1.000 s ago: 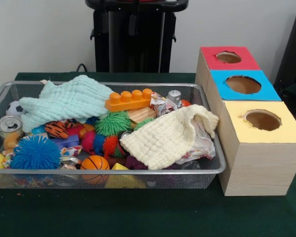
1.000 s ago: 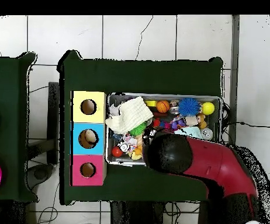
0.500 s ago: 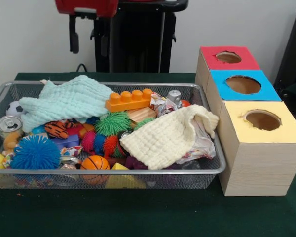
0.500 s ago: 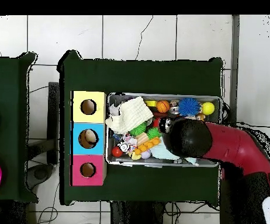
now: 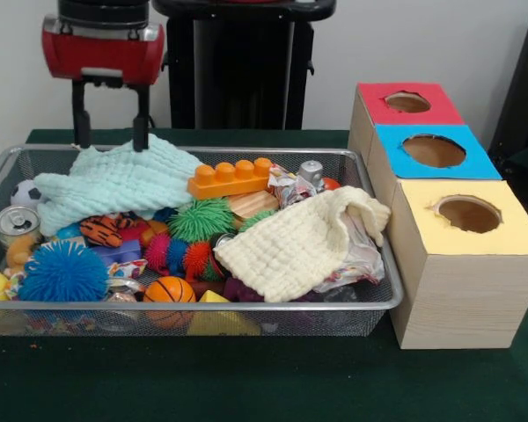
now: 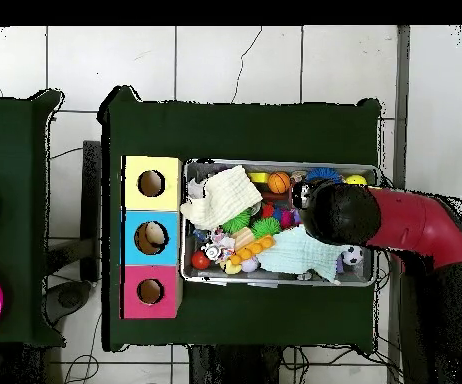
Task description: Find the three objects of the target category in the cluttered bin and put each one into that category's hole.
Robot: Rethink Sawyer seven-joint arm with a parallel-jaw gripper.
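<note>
i've swung the gripper [image 5: 111,139] across the bin [image 5: 246,308]; it's now well above the toys in front of the mint cloth [image 5: 114,180], jaws apart and empty. target category unknown; everything's still in the bin, so i'm still searching.

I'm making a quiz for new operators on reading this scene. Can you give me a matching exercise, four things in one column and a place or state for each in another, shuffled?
Column one:
1. mint cloth
2. orange brick
3. basketball
4. gripper

Column two:
A. at the bin's near edge, by the front rim
B. jaws open, high above the toys in front of the mint cloth
C. spread over the bin's far left part
D. lying across the middle of the pile, studs up

Pairs: 1-C, 2-D, 3-A, 4-B
</note>
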